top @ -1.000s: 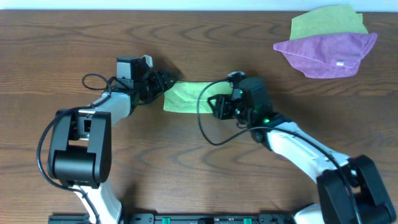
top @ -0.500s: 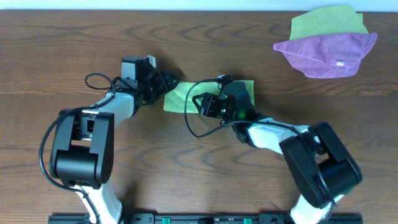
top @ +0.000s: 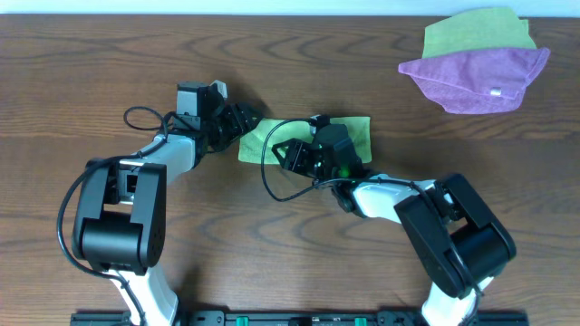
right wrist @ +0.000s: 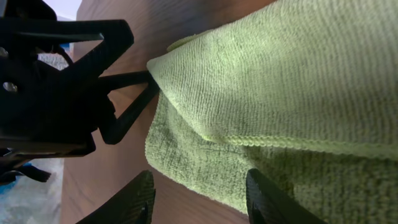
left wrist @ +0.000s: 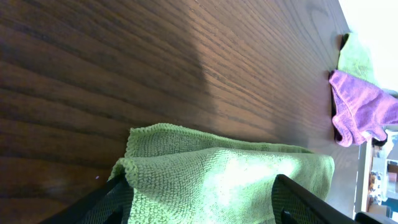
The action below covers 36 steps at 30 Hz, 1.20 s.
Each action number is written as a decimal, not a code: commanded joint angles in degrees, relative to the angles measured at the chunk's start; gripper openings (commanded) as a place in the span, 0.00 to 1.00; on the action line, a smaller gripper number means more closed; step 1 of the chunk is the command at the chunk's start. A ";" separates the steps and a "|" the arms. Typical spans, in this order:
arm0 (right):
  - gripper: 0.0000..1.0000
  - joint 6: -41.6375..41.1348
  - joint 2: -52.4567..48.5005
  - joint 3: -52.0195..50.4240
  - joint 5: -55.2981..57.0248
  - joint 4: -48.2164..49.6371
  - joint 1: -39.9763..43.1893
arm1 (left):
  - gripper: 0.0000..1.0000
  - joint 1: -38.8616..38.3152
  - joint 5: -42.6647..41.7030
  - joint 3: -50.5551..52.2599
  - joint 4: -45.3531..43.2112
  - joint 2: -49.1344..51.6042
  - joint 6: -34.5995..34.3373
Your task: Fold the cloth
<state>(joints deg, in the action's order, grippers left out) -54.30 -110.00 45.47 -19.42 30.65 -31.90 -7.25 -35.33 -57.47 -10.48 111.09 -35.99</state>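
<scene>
The lime-green cloth (top: 258, 143) lies folded double on the wooden table, between the two arms. My left gripper (top: 243, 122) is at its left end. In the left wrist view the fingers (left wrist: 199, 199) stand wide apart, with the raised cloth fold (left wrist: 224, 174) between them. My right gripper (top: 283, 156) hovers low over the cloth's near edge, left of its middle. Its fingers (right wrist: 196, 193) are open over the cloth's edge (right wrist: 280, 81) and bare wood. The left gripper's black fingers (right wrist: 134, 93) show there at the cloth's corner. No white tag is visible on the lime-green cloth.
A purple cloth with a white tag (top: 476, 77) lies at the far right on a second green cloth (top: 476, 32). Both also show in the left wrist view, the purple cloth (left wrist: 360, 112) and the green cloth (left wrist: 354, 56). Black cables loop beside both wrists.
My right gripper has moved left along the cloth, uncovering the cloth's right part. My left gripper has shifted only slightly, staying at the cloth's left end.
</scene>
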 commanded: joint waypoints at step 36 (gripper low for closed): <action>0.41 -3.96 -9.55 8.85 7.21 6.27 -2.78 | 0.73 0.13 -2.21 -1.14 0.17 -1.36 0.63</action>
<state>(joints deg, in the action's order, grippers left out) -57.78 -118.61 53.30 -13.87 36.93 -33.67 -7.25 -37.10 -57.47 -10.48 111.09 -35.99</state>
